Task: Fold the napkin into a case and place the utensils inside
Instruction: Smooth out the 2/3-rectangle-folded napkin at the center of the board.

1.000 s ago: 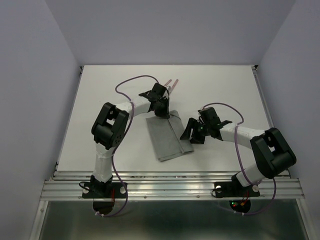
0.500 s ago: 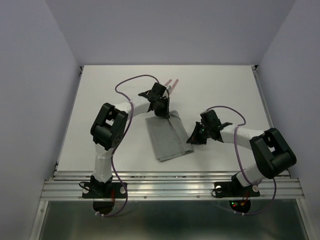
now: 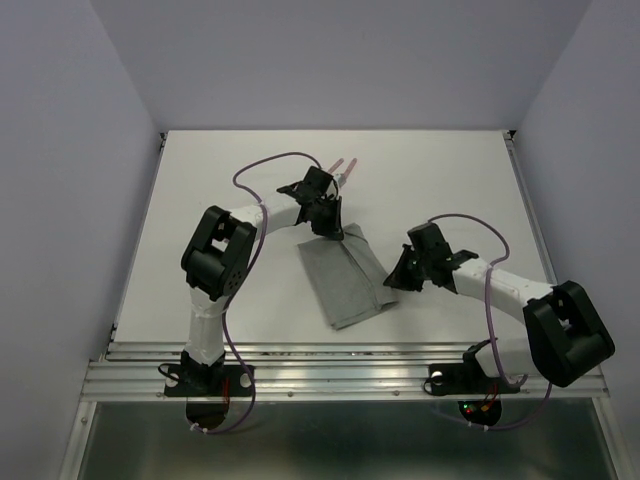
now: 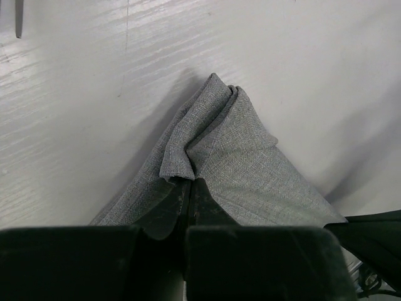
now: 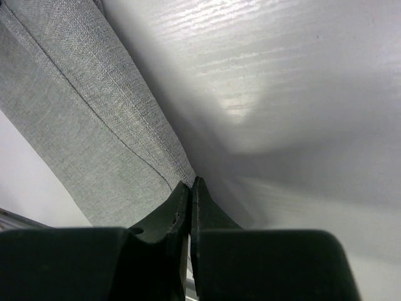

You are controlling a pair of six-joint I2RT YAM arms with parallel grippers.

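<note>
The right gripper (image 3: pixel 393 281) has been closed onto the right-hand edge of the napkin (image 3: pixel 345 275), and the cloth has been drawn slightly toward the right edge of the table (image 3: pixel 200 200).

No legible text, labels, brands, numbers or signs in any view. Napkin (image 3: pixel 345 280): plain grey weave, no tag. Surface (image 3: pixel 450 170): unmarked white.

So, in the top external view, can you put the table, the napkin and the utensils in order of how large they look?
1. table: largest by far.
2. napkin: clearly smaller, it covers only a small part of the table.
3. utensils: smallest, but only their pink handles show, so their full size is unsure.
</note>
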